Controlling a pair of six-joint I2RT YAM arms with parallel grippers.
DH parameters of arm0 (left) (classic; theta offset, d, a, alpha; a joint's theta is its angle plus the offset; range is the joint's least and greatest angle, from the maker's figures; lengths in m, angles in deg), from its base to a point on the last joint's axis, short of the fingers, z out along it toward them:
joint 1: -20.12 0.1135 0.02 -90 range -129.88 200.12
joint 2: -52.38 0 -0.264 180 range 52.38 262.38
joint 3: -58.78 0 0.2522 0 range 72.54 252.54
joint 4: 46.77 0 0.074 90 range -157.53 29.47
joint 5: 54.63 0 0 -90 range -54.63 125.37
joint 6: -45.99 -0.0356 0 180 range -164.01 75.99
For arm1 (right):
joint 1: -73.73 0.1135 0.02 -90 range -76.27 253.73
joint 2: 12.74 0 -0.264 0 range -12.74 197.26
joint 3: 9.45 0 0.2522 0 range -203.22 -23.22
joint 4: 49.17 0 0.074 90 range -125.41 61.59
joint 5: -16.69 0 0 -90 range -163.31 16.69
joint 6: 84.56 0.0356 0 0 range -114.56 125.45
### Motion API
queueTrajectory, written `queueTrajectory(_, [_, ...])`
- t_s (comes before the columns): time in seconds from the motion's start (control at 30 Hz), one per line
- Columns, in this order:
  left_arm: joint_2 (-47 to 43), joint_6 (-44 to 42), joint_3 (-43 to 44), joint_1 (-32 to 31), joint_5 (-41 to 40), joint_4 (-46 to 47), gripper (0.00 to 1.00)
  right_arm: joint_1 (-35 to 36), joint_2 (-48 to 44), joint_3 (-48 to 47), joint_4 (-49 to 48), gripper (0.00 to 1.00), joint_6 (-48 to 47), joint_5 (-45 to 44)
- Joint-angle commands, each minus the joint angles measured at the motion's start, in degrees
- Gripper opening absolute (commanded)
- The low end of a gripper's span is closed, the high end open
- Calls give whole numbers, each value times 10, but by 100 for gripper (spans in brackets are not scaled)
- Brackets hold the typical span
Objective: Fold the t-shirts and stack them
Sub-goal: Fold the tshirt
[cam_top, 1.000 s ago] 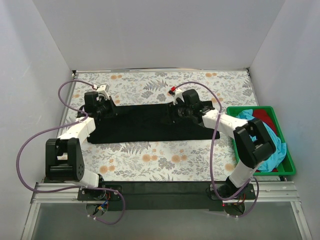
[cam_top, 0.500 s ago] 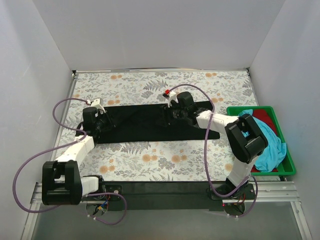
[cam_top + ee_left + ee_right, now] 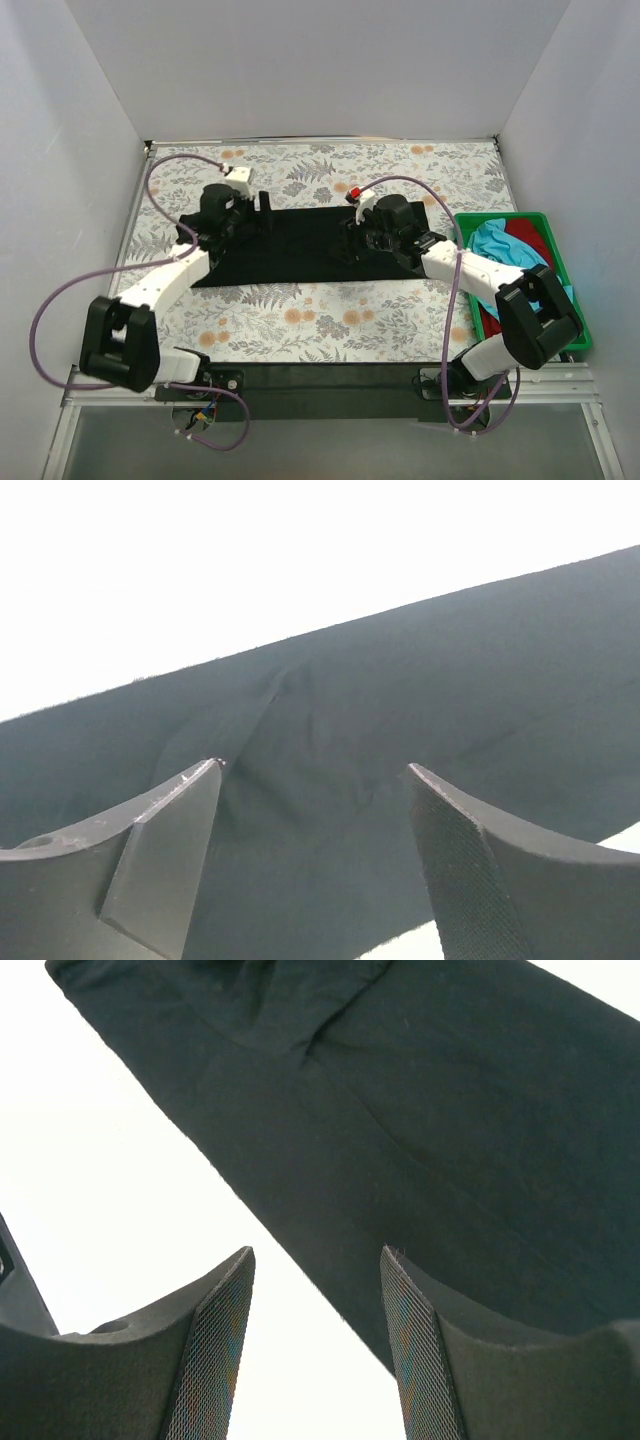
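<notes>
Progress check: I'd call this roughly a third of the way, at best. Nearest the bases, on the right, the green tray (image 3: 505, 216) holds the turquoise shirt (image 3: 497, 240) and the red shirt (image 3: 530, 240) in a crumpled heap, so neither looks folded and no stack exists yet.

Further out, the black shirt (image 3: 300, 250) lies flat on the floral table (image 3: 300, 320) as a long, narrow band running left to right (looks folded lengthwise to me, but it needs at least one more fold across to make a compact packet).

Both arms reach over the band from its near side. The left gripper (image 3: 313, 770) has its fingers spread wide with nothing between them; black cloth with a soft wrinkle fills the view right under it. The right gripper (image 3: 316, 1255) is spread apart and empty too, hanging over the band's edge, with cloth just past its tips and bare table beneath. The left one isn't touching the fabric; I can't tell whether the right one is.
</notes>
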Motion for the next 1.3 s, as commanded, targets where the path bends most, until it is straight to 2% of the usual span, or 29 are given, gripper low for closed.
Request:
queueTrajectory(0.0, [84,-107,54,-42,-75,-12,65,2,-33,17,17,52,-15,-15])
queueTrajectory(0.13, [197,-153,130,-62,-113,-10,55,1,-63,41,28,52,-16,-28])
queueTrajectory(0.33, [277,-214,199,-68,-126,-7,45,1,-92,60,44,52,-19,-40])
queueTrajectory(0.5, [326,-254,247,-69,-106,-40,42,1,-97,69,51,52,-21,-46])
queueTrajectory(0.77, [370,-271,288,-68,-88,-111,36,1,-92,71,53,52,-22,-47])
queueTrajectory(0.87, [388,-270,305,-68,-91,-130,29,1,-89,69,53,52,-21,-46])
queueTrajectory(1.0, [387,-270,309,-68,-79,-131,11,1,-89,72,53,52,-21,-47])
queueTrajectory(1.1, [383,-271,303,-68,-81,-135,7,1,-89,73,53,52,-21,-47])
queueTrajectory(1.13, [382,-272,300,-68,-80,-136,1,1,-91,73,53,52,-20,-47])
queueTrajectory(1.27, [370,-271,287,-69,-81,-137,0,1,-89,73,53,52,-20,-47])
